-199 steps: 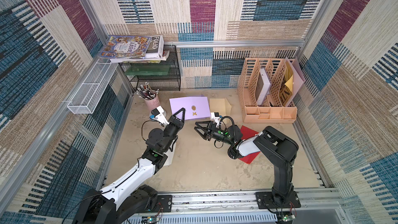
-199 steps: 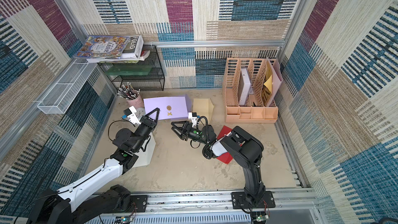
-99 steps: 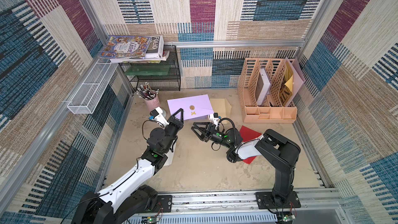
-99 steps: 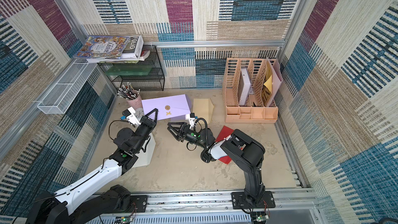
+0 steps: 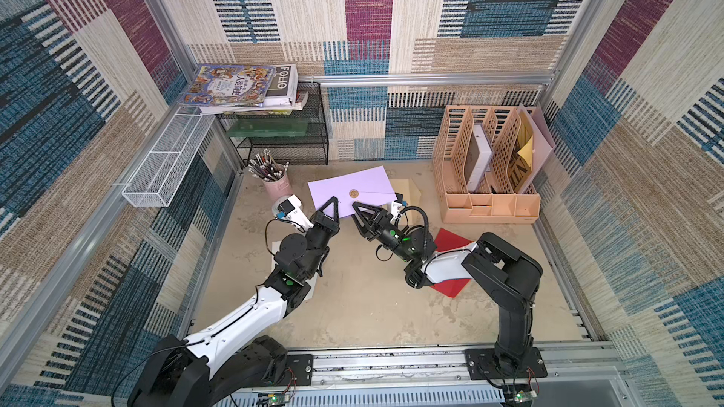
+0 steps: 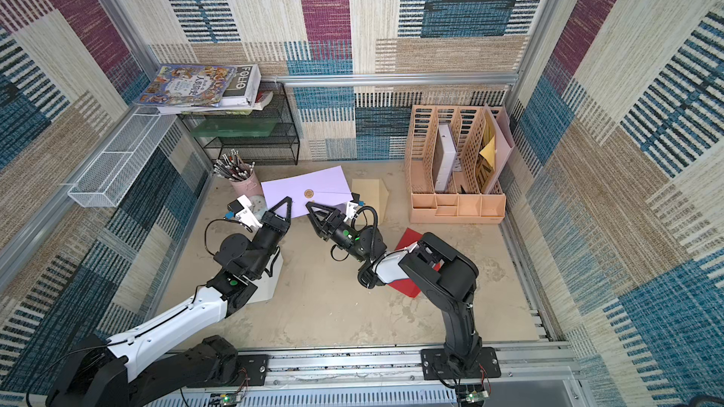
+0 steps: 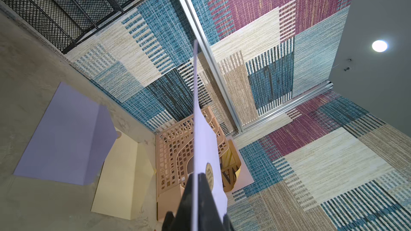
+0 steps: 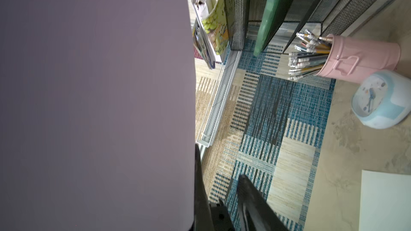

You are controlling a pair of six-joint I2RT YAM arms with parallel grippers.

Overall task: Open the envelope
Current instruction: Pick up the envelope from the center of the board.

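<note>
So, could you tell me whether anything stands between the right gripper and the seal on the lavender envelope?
Nothing visible does. The left gripper pinches the lavender envelope by its near edge and holds it up; the right gripper, jaws apart, sits at that same edge right beside the gold seal, no object between them.

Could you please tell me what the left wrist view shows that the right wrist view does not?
Only the left wrist view: the gold seal, a second lilac envelope and a cream envelope lying on the table, and the peach file rack. Only the right wrist view: the pink pencil cup, the blue clock and the white wire basket. Both: the held lilac envelope and the black mesh shelf.
</note>
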